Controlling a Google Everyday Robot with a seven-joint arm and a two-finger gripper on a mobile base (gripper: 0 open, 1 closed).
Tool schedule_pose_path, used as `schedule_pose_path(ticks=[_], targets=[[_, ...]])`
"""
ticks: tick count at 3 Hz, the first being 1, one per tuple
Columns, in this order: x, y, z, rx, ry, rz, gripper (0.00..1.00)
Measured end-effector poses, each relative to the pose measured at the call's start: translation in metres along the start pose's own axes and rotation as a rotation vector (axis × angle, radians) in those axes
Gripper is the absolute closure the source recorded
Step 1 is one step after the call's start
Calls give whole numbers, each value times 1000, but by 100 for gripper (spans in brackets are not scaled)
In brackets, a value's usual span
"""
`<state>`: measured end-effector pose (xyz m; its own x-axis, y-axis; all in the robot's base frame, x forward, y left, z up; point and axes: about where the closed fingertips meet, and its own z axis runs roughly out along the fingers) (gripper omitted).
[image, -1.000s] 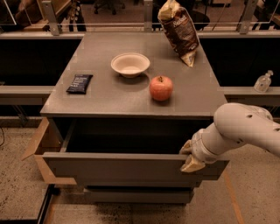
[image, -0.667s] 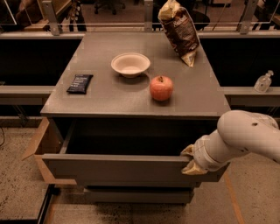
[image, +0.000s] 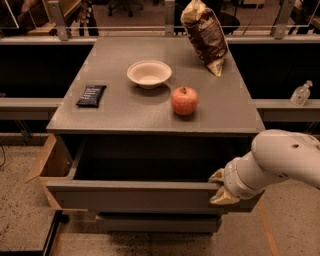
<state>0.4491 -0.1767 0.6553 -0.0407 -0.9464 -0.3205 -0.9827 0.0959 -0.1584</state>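
My gripper (image: 220, 187) is at the right end of the open drawer's front panel (image: 135, 197), its two tan fingers closed over the panel's top edge. The white arm reaches in from the right. What shows of the drawer's inside is dark, with nothing seen in it. On the grey cabinet top (image: 125, 112) above are a red apple (image: 184, 100), a white bowl (image: 149, 73), a brown chip bag (image: 205, 35) standing at the back right, and a flat dark snack packet (image: 91, 95) at the left.
A cardboard flap (image: 45, 162) sticks out beside the drawer's left side. A small clear bottle (image: 301, 93) stands on the ledge at the right. Railings and chairs lie behind the cabinet. Speckled floor surrounds the base.
The drawer front has come slightly further out toward the camera, and my gripper has moved with it, a little lower in view.
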Motion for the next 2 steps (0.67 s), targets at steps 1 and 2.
schedule_pose_path(ticks=[1, 2], targets=[[5, 17, -3, 0, 1, 17, 100], [5, 17, -3, 0, 1, 17, 100]])
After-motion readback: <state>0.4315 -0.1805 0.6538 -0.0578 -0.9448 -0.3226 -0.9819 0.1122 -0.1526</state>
